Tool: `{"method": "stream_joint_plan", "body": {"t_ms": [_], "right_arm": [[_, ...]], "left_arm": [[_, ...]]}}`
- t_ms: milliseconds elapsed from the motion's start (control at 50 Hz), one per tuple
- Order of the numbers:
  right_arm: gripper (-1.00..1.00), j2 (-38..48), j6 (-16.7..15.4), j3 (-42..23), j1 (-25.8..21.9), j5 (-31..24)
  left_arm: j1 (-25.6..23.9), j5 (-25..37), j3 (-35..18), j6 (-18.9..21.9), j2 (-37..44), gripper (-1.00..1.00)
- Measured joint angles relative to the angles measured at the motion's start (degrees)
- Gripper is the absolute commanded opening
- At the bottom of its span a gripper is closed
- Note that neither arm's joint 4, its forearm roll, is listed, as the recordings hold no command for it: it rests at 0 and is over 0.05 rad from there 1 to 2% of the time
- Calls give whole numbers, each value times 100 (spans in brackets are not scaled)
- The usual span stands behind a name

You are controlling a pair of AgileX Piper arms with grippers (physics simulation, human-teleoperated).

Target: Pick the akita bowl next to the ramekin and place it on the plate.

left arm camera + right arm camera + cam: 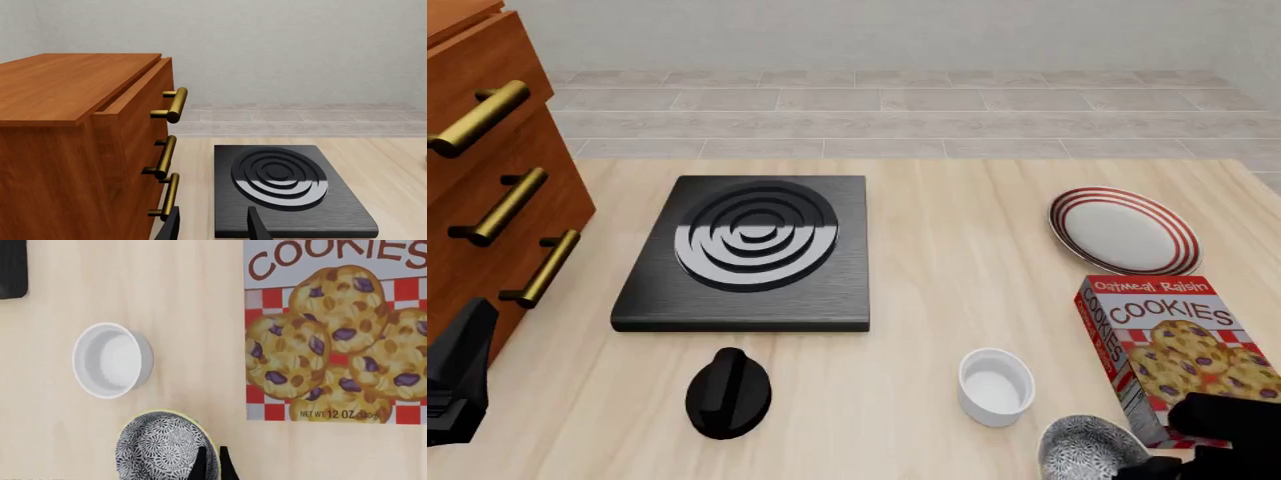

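The akita bowl, speckled black and white, sits at the table's near right edge, just in front of the white ramekin. In the right wrist view the bowl lies beside the ramekin. My right gripper pinches the bowl's rim, one finger inside and one outside. That gripper is mostly cut off in the front view. The red-ringed plate rests at the far right with nothing on it. My left gripper is open and holds nothing, low at the left by the cabinet.
A cookie box lies flat between the bowl and the plate. A black stove burner occupies the middle left, with a black knob-shaped object in front of it. A wooden drawer cabinet with brass handles stands at the left edge.
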State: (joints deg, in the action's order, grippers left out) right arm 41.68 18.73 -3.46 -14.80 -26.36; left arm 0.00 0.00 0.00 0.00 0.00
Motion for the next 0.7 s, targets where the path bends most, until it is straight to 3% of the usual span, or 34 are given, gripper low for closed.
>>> {"method": "stream_joint_plan", "body": {"t_ms": [700], "right_arm": [[-100, -525, 163, -750, -438, -998]], "left_arm": [[0, 0, 0, 0, 0, 100]]}}
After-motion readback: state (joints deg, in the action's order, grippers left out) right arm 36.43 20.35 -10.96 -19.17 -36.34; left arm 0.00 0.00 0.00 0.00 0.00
